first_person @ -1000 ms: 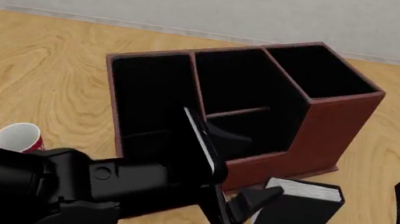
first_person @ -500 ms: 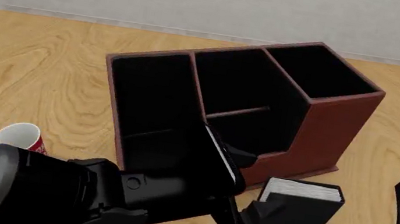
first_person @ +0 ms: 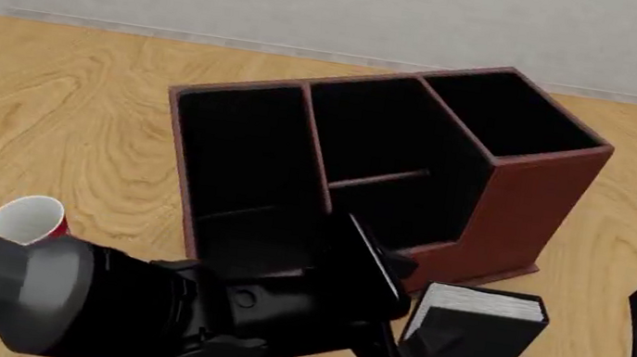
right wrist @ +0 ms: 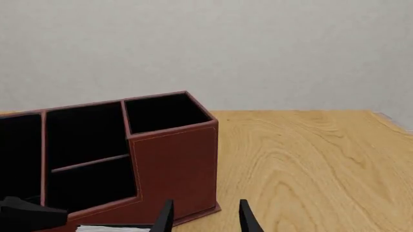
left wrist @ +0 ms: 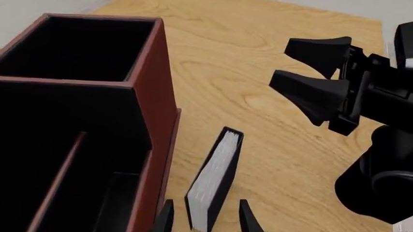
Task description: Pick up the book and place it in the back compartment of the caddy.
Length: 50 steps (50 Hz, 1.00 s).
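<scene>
My left gripper (left wrist: pixel 205 220) is open, its fingers straddling the book (left wrist: pixel 216 181), which stands upright near the table's (first_person: pixel 55 104) near edge, just in front of the caddy (first_person: pixel 516 197). Next I must close and lift. A second ago the gripper was short of the book. My right gripper (left wrist: pixel 310 72) idles, open.

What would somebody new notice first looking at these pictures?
Probably the big reddish-brown caddy in the middle of the wooden table, its tallest cell at the right end. Next, the left end effector, open, with a finger on either side of the small black book standing on edge in front of the caddy. A red mug peeks out at the near left.
</scene>
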Each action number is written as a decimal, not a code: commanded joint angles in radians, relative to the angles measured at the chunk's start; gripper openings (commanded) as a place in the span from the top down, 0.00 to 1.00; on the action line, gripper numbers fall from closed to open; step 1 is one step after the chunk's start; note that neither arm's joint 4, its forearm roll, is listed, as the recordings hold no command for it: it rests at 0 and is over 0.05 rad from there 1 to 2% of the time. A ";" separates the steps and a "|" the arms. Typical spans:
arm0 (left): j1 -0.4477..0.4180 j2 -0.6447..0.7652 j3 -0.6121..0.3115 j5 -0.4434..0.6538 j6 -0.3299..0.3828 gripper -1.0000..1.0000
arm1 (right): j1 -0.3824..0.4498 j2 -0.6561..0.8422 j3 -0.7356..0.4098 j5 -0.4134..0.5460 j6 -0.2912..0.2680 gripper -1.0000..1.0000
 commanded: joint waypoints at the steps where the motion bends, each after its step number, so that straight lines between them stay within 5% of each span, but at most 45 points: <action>1: -0.001 0.042 -0.031 0.007 -0.003 0.00 | 0.000 0.000 0.001 -0.001 -0.001 0.00; 44: -0.006 0.161 -0.090 0.008 -0.009 0.00 | 0.000 -0.001 0.002 -0.001 0.000 0.00; 45: -0.008 0.158 -0.088 0.006 -0.008 1.00 | 0.000 0.000 0.002 -0.002 0.001 0.00; 50: -0.002 0.148 -0.080 0.000 -0.008 1.00 | 0.000 -0.001 -0.001 0.002 0.000 0.00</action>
